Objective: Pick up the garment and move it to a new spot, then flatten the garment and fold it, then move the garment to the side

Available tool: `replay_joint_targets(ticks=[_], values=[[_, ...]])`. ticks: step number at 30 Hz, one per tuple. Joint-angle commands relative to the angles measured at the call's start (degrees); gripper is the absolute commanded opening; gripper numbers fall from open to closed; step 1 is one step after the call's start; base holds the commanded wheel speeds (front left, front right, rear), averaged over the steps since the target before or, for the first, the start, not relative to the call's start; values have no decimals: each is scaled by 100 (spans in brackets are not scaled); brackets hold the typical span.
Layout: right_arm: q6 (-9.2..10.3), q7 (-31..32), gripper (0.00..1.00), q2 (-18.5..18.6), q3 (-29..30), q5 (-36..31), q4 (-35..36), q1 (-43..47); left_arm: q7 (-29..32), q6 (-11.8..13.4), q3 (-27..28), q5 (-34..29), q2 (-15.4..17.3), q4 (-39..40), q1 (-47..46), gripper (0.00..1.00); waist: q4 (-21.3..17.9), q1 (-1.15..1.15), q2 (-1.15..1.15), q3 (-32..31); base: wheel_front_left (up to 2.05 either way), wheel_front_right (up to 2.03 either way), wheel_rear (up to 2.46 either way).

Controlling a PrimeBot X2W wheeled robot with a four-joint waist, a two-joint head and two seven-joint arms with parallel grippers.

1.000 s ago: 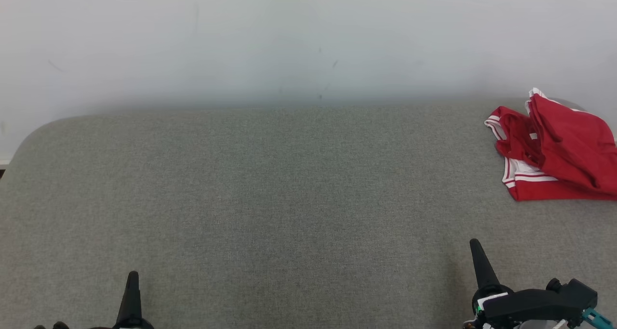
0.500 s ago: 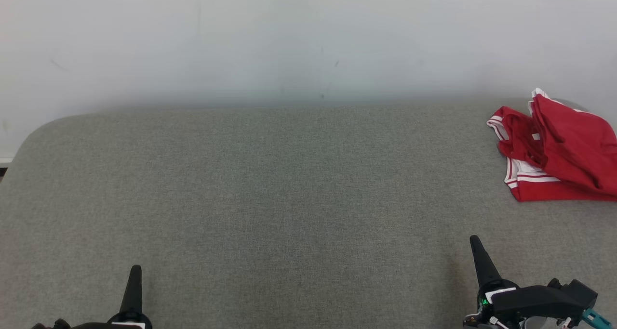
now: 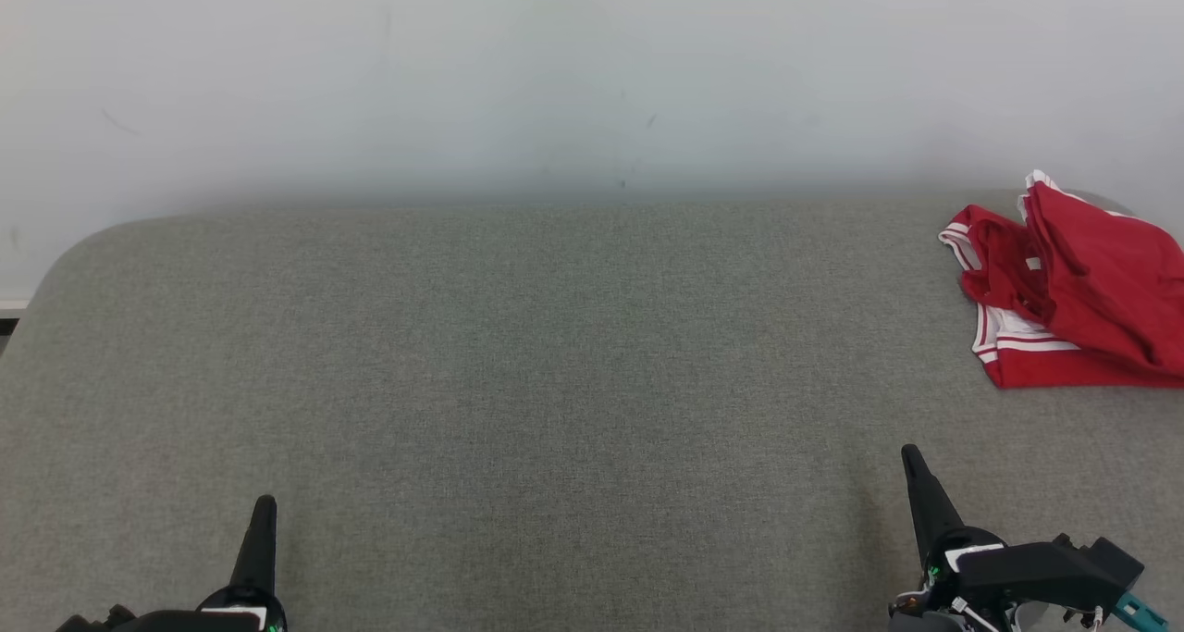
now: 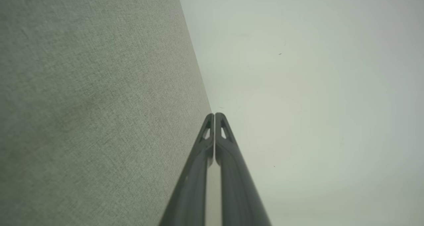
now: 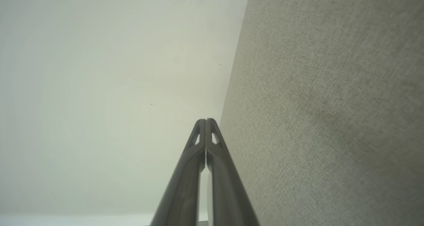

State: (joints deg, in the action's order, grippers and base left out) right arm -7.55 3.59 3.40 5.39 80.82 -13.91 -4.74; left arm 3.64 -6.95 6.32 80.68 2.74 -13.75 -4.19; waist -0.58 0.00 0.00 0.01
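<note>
The crumpled red garment with white striped trim [image 3: 1073, 299] lies toward 3 o'clock in the head view, on the far right part of the grey woven fabric surface [image 3: 555, 364], close to its back edge. Its right side is cut off by the picture's edge, so its full outline cannot be seen. It is bunched into overlapping folds that hide most of its shape, and what kind of garment it is cannot be told. White bands show along its 9 o'clock and 7 o'clock edges. There is one garment, and nothing is touching it.

The right gripper [image 3: 916, 465] sits at 5 o'clock, well apart from the garment, its dark point aimed toward 12 o'clock. Its black body with a teal tip is partly cut by the bottom edge. The left gripper [image 3: 262, 521] sits at 7 o'clock, with most of its body below the frame. That makes two grippers, each with two fingers.

In the left wrist view the fingers [image 4: 228, 159] are pressed together at their tips, holding nothing. In the right wrist view the fingers [image 5: 188, 173] meet the same way, with nothing between them.

The surface has a rounded corner at 9 o'clock. Behind it, from 10 to 2 o'clock, stands one plain pale wall [image 3: 555, 77] with a few faint dark specks.
</note>
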Motion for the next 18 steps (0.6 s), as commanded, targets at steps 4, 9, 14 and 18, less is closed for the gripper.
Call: replay_joint_targets(ticks=[4, 9, 14, 18], values=[[9, 77, 0, -29, 35, 272, 10, -86, 77, -23, 21, 260, 21, -2, -117, 0, 9, 0, 0, 3, 0, 0, 0], [10, 134, 0, -35, 56, 492, 7, -105, 136, -37, 24, 477, 21, -12, -146, 0, 20, 0, 0, 6, 0, 0, 0], [11, 191, 0, -43, 74, 704, 0, -128, 191, -49, 27, 710, 22, -20, -181, 0, 31, 0, 0, 9, 0, 0, 0], [11, 228, 0, -49, 89, 858, -5, -136, 227, -61, 29, 861, 22, -26, -201, 0, 39, 0, 0, 11, 0, 0, 0]])
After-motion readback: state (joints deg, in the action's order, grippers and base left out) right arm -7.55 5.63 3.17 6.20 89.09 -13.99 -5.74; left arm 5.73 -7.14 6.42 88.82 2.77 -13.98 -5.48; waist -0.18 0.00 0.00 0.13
